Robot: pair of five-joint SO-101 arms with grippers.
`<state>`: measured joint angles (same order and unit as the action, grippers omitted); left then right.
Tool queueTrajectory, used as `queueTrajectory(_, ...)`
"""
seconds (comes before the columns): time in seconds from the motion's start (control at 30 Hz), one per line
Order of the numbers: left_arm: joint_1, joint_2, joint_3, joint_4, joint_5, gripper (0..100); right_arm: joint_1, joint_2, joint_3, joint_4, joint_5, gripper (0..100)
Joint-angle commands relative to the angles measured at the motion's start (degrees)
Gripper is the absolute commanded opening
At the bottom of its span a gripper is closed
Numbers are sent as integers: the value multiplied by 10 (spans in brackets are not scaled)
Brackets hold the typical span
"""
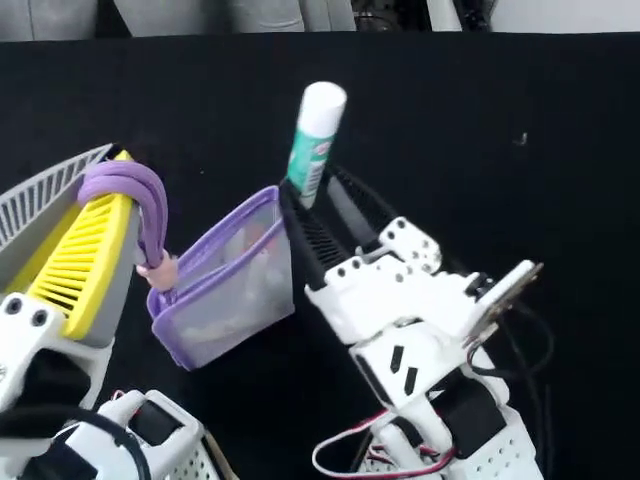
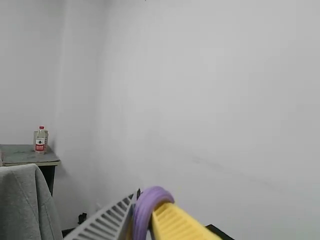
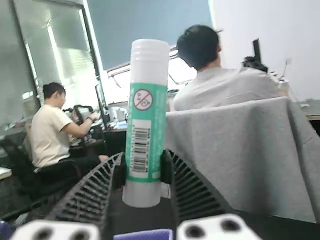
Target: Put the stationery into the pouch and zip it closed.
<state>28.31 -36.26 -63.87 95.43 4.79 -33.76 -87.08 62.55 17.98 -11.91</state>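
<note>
A clear pouch with purple trim [image 1: 227,283] hangs in the air over the black table [image 1: 500,120], its mouth open upward. Its purple strap [image 1: 135,190] loops up between the yellow and grey fingers of my left gripper [image 1: 110,165], which is shut on it; the strap [image 2: 147,210] also shows in the left wrist view. My right gripper [image 1: 320,195] is shut on a white and green glue stick [image 1: 316,140], held upright just beside the pouch's rim. The glue stick [image 3: 145,122] stands between the black ribbed fingers [image 3: 92,187] in the right wrist view.
Both arms' white bases sit at the near edge of the table. Red and white cables [image 1: 370,455] trail under the right arm. The far half of the table is bare black surface.
</note>
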Motion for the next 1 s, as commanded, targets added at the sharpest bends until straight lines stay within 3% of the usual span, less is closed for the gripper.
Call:
queueTrajectory(0.0, -3, -6, -8, 7, 5, 29, -78, -2, 7, 4, 54, 11)
queueTrajectory(0.17, -3, -29, -3, 4, 5, 29, -134, -1, 22, 4, 85, 11)
queueTrajectory(0.57, -4, -28, -3, 4, 5, 29, -167, -2, 117, -79, 85, 11)
queueTrajectory(0.97, -4, -33, -3, -12, 5, 29, -177, -2, 155, -86, 86, 11)
